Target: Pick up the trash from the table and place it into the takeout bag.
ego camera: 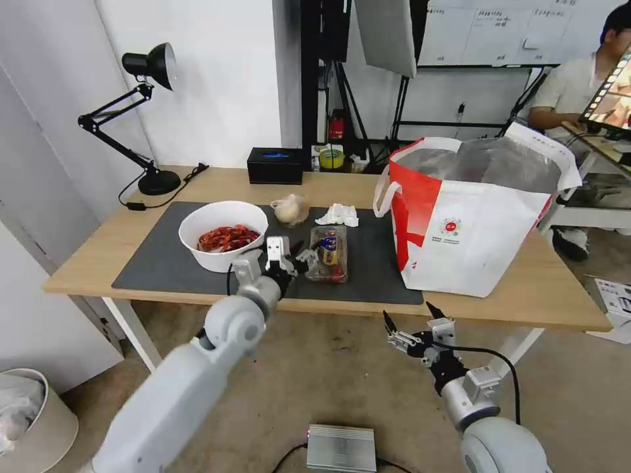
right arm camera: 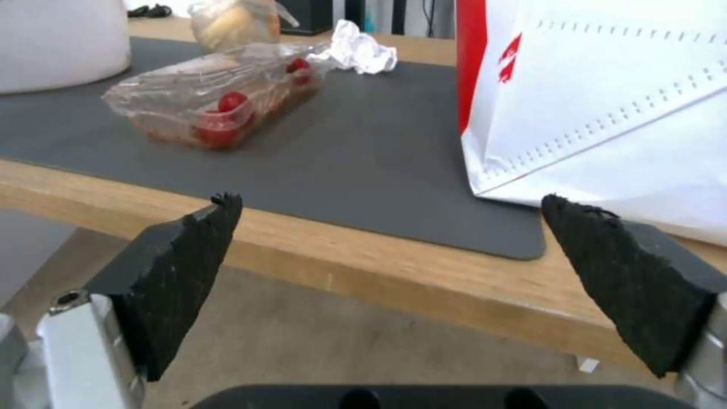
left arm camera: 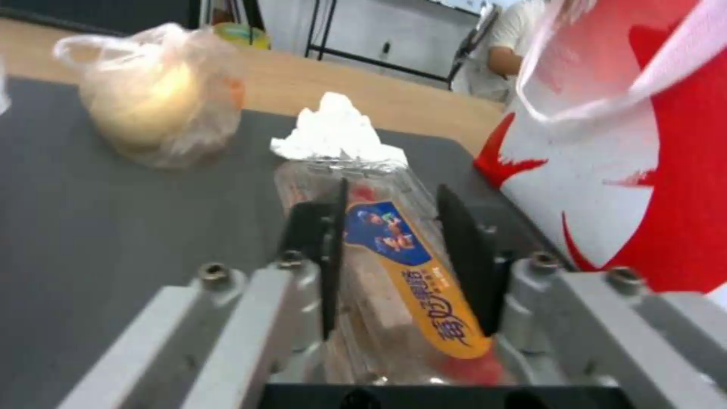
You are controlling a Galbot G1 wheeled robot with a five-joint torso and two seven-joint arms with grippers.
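Light wood surface [ego camera: 197, 180] carries a dark mat [ego camera: 164, 263]; on it the clear plastic tray [ego camera: 328, 253] lies flat, long axis running from the near edge toward the far side, between bowl [ego camera: 223, 233] and takeout bag [ego camera: 473, 217]. Left gripper [left arm camera: 390, 238] is above the tray's left side, jaws partly open. Right gripper [ego camera: 411, 322] hangs in front of the surface edge, jaws wide, empty.

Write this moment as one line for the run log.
left gripper: partly open, above tray | right gripper: open, in front of table edge | bag: upright on table
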